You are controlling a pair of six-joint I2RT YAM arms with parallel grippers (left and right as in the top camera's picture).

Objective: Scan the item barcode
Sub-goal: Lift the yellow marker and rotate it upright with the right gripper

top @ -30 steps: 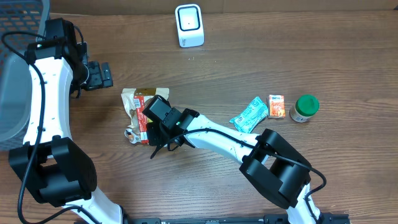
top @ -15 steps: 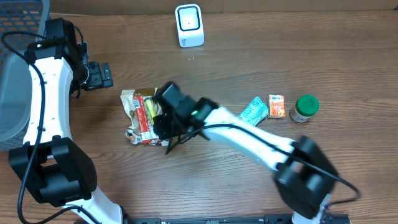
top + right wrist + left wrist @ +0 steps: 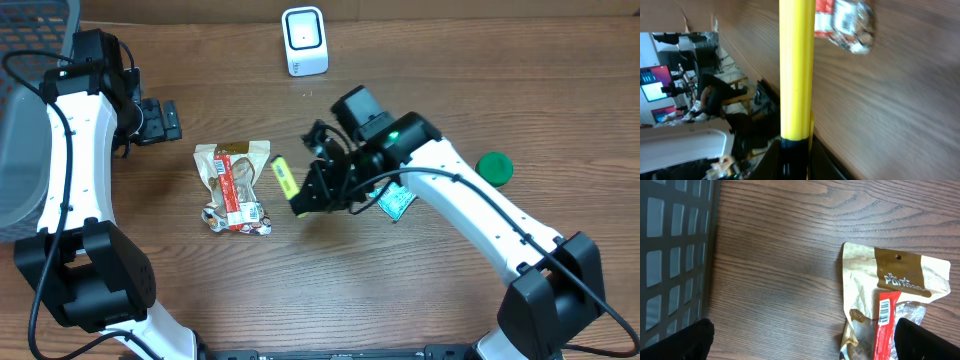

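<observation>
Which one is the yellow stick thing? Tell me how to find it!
Look at the middle of the brown wooden table, below the white scanner box in the overhead view. There the right hand is shut on a yellow stick, next to the tan and red snack bag. It is the only plain bright yellow thing, long and thin with a black end.

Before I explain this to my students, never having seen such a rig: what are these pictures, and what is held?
The left arm and right arm are robots at a wooden table. One picture looks down from above; the other two come from cameras on the wrists. The right pincer is shut on a yellow stick with a black end. The left pincer is open and empty, near a grey basket. On the table lie a snack bag, a teal packet, a green-lidded jar and a white scanner.
</observation>
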